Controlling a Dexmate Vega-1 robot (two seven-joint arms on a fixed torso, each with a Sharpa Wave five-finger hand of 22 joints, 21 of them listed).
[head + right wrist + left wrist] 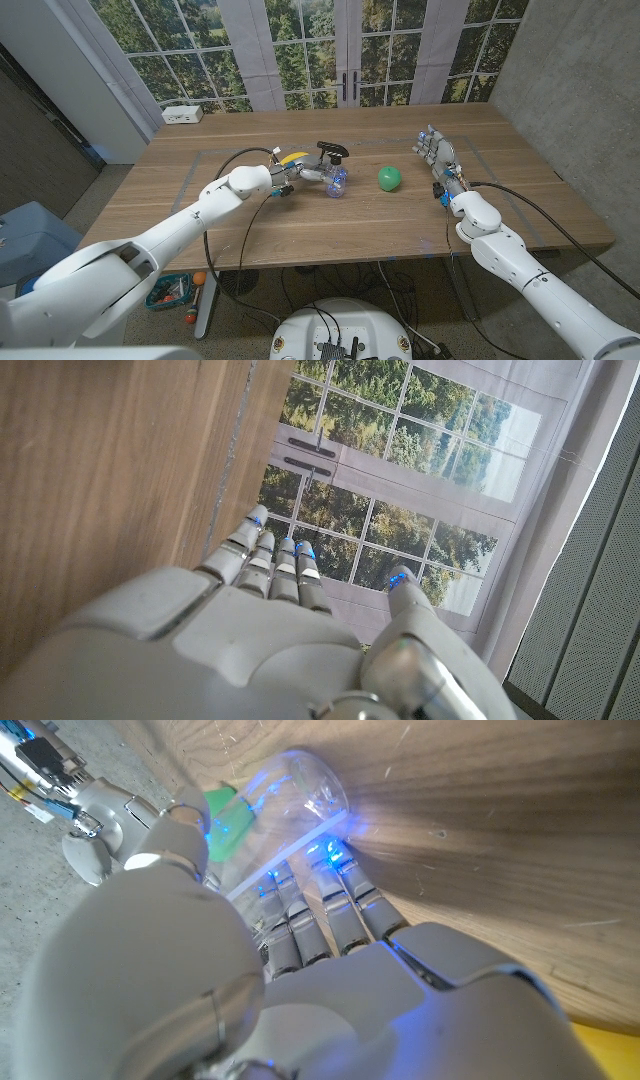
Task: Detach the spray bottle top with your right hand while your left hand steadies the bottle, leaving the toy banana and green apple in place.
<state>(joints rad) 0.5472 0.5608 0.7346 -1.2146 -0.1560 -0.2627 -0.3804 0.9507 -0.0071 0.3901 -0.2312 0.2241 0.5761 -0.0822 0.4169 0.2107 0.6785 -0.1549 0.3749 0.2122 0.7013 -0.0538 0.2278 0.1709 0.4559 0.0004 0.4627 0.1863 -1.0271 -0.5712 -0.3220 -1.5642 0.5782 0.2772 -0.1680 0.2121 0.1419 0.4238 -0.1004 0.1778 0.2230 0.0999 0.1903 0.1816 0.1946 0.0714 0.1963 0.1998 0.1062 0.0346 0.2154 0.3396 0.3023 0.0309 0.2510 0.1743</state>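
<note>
I have the wooden table (330, 225) in front of me, with a white box (183, 114) sitting at its far left corner. My left arm reaches in across the table, and my left hand (283, 184) is at the spray bottle (330, 176), which stands upright near the middle of the table with its black trigger top (331, 152) still attached and pointing to the left. From the left wrist camera I see that left hand's fingers (300, 915) stretched along the clear bottle body (300, 795), touching it, so I read it as holding the bottle, though I cannot tell how firmly the thumb closes. My right hand (438, 160) stands on the right side of the table, well apart from the bottle, holding nothing; its fingers (270, 555) are straight and close together, with the thumb set a little apart. The green apple (389, 179) rests between the bottle and my right hand, near the bottle's base. The toy banana (293, 158) lies just behind my left hand, beside the bottle.
</note>
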